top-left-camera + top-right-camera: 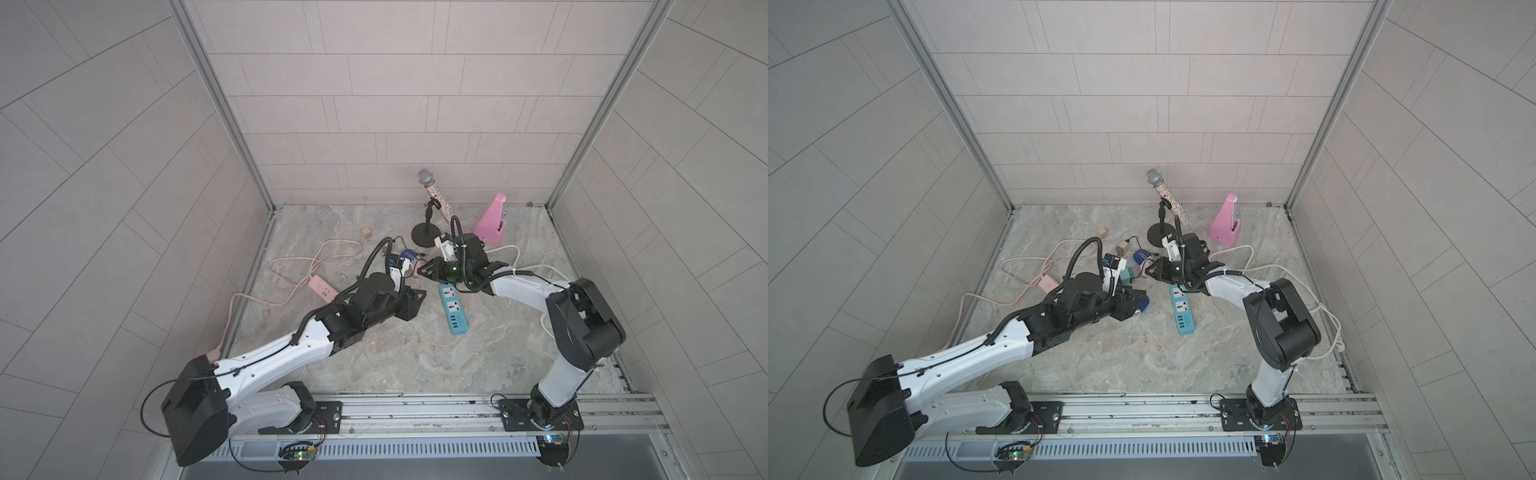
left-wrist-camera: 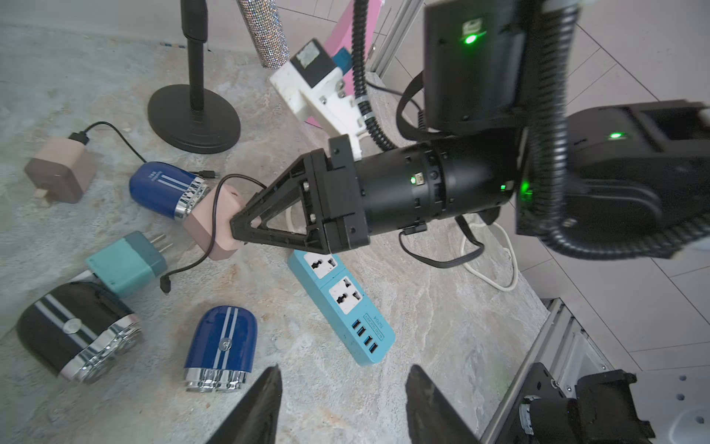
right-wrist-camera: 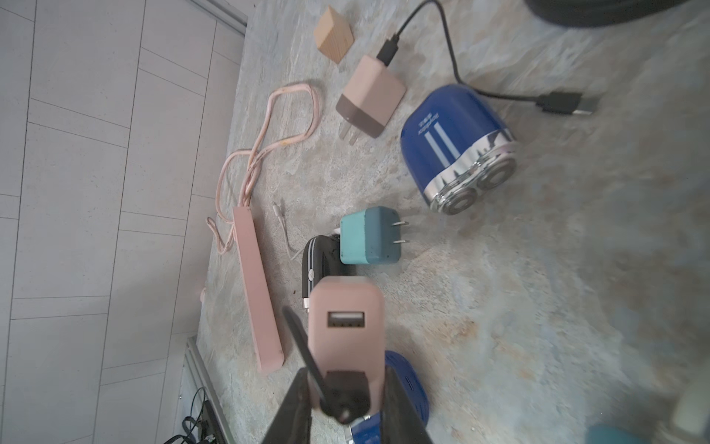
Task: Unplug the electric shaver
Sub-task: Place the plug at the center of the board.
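Blue shaver (image 1: 1143, 304) is found just below frame centre in a top view, beside the left gripper (image 2: 344, 403), jaws spread wide and empty, long axis roughly parallel to them; left arm is judged nearer. Pink adapter (image 2: 209, 238) is clamped by the right gripper (image 2: 237, 227).

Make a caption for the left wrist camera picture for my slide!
Right gripper pinches a pink charger beside a blue shaver, with a blue power strip nearby; left gripper open.
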Controlling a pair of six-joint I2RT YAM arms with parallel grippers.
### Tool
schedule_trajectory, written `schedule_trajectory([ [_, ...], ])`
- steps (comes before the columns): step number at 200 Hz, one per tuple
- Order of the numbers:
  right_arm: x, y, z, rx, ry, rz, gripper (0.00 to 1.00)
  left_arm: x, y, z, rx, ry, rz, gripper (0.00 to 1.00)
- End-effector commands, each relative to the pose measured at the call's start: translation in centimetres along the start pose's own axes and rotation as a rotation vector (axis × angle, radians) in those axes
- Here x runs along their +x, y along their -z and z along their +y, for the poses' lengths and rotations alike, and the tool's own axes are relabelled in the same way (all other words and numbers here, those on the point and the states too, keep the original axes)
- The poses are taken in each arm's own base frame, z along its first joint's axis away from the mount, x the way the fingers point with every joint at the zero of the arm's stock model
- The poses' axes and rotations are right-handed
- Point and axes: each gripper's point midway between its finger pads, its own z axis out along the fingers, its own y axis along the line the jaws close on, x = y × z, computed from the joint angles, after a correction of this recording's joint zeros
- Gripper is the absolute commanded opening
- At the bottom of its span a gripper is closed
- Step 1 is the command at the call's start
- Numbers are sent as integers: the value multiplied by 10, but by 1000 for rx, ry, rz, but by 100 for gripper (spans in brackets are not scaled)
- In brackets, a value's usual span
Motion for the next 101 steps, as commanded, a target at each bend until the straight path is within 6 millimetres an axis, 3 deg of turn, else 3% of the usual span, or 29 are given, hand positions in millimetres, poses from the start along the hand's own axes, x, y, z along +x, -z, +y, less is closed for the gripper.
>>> schedule_trajectory([
  [1,-7,-4,7,-61,-30,7,9,5,9,12,-52,-18,-4,57],
  [101,7,-12,-51,78,-95,110,15,14,12,19,-71,-11,5,59],
])
